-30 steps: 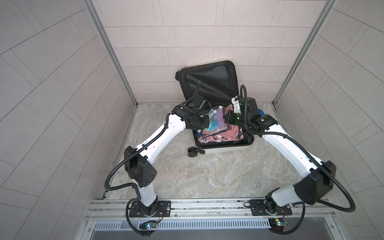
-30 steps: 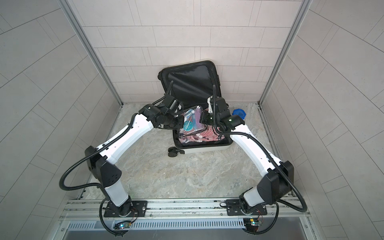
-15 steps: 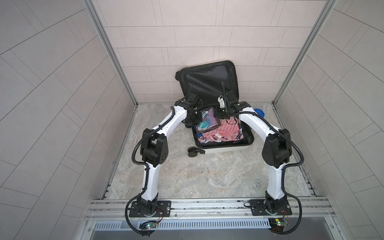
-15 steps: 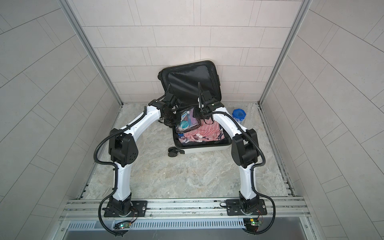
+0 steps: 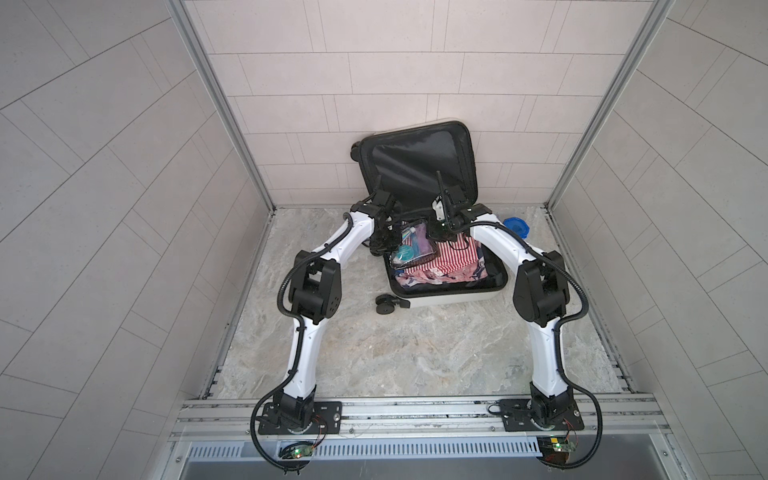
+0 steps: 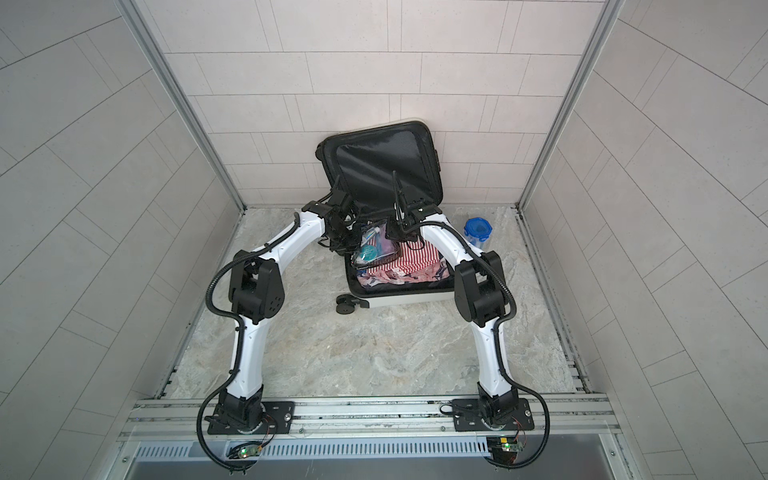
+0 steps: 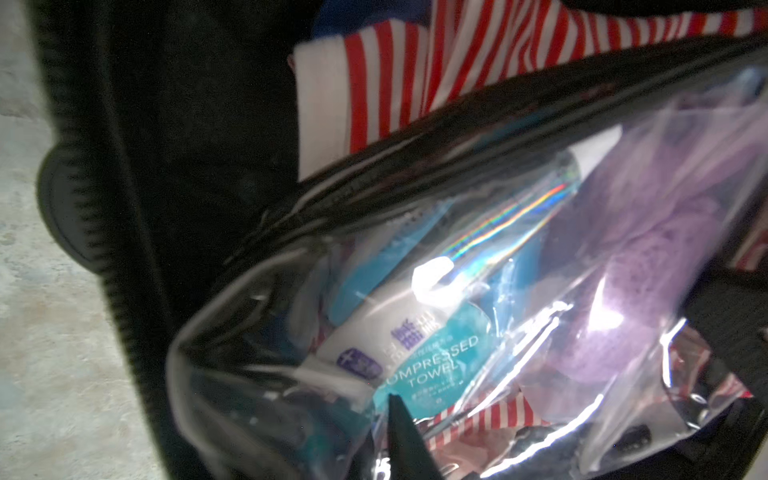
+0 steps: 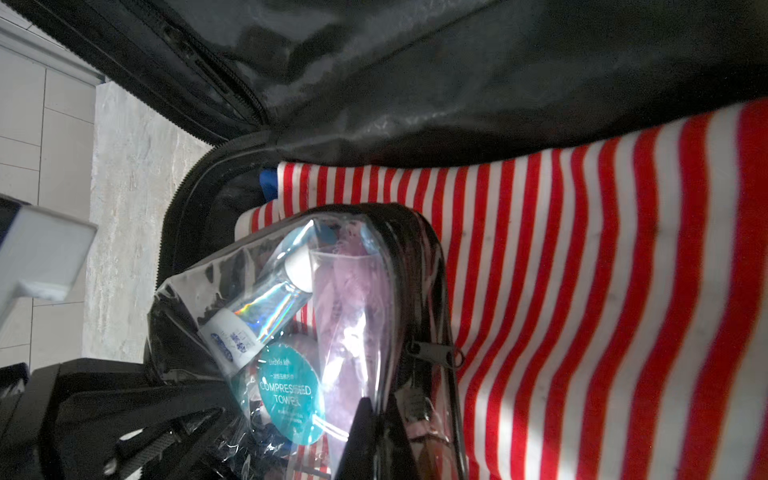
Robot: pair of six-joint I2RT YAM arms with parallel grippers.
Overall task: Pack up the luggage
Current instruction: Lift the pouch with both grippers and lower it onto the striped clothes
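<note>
Marble floor (image 5: 395,353); luggage (image 5: 457,296) open; pouch (image 5: 409,253) shows disc (image 8: 291,395) labelled "COMPRESSED TOWEL".

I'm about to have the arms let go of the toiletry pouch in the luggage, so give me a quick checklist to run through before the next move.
1. Lid of the luggage open, tilted back: ok.
2. The toiletry pouch over the open half, on the striped cloth: ok.
3. Pouch fully inside the rim: cannot tell; one corner sits close to the zipper band.
4. The right gripper shut on the pouch's dark trim: ok.
5. The left gripper clear of the pouch: cannot tell; only one fingertip shows.
6. The blue-lidded jar packed: not ok; it stands on the floor beside the luggage.
</note>
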